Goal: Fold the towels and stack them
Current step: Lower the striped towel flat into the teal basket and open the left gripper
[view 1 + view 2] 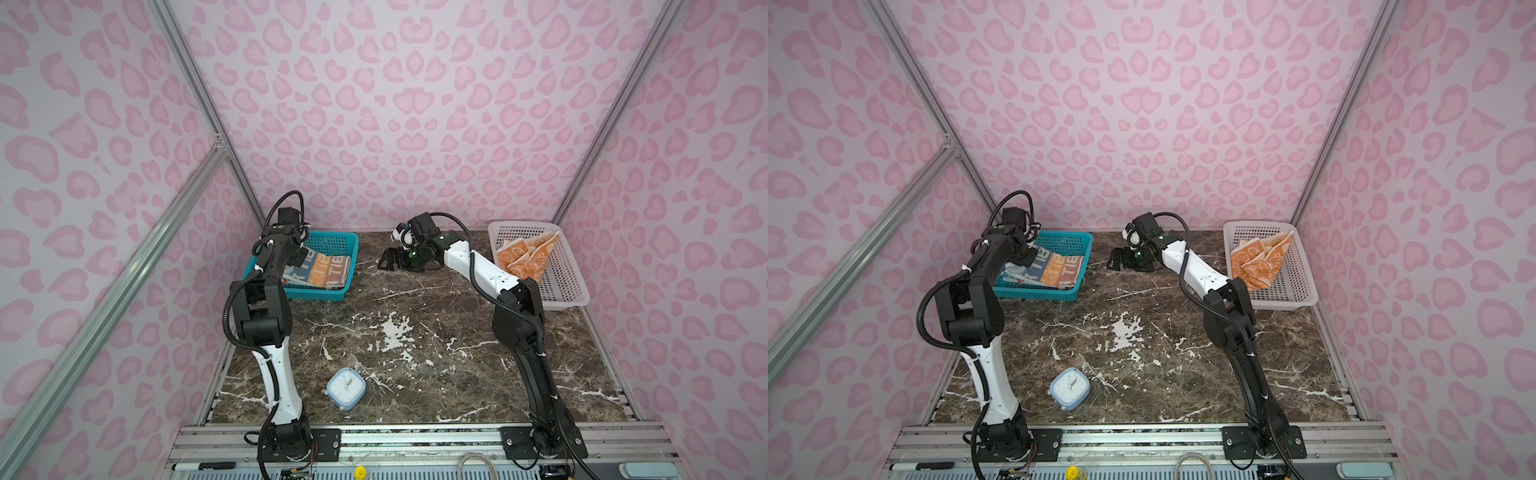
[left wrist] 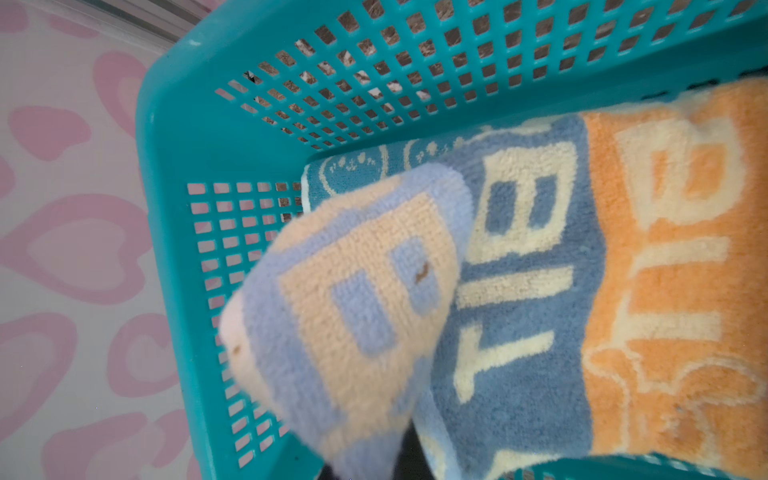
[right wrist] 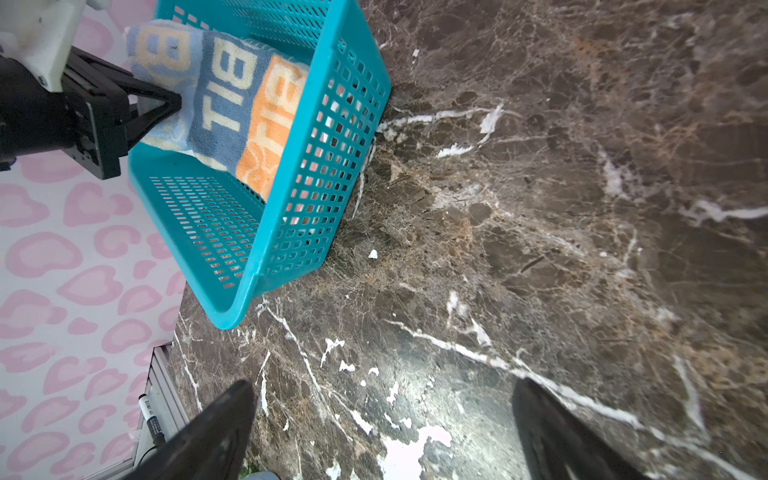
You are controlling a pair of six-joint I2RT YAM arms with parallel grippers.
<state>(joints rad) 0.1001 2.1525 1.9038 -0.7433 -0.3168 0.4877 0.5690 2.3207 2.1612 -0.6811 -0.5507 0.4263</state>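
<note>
Entry: the striped towel (image 1: 318, 270) lies inside the teal basket (image 1: 345, 240), on top of a blue towel (image 2: 353, 170). Only the left wrist view shows you that one (a narrow strip along the basket wall).

The right wrist view gives you what the arm blocks in both top views. The left gripper (image 3: 174, 102) is pinched together on a pale-blue corner of the striped towel, and that corner is raised off the rest. The left wrist view shows little of the fingers, mostly the lifted corner, blurred and close to the lens.

The stripes run across the teal basket's short way, so the towel's long axis seems to follow the basket's length. The lettering reads sideways and the fold cuts it off.

The right gripper (image 1: 388, 261) hangs over bare marble just beside the teal basket, jaws spread wide with nothing between them.

The orange-and-cream towel (image 1: 525, 259) sits crumpled in the white basket (image 1: 569, 291), well apart from the teal basket. The right arm covers part of it.
</note>
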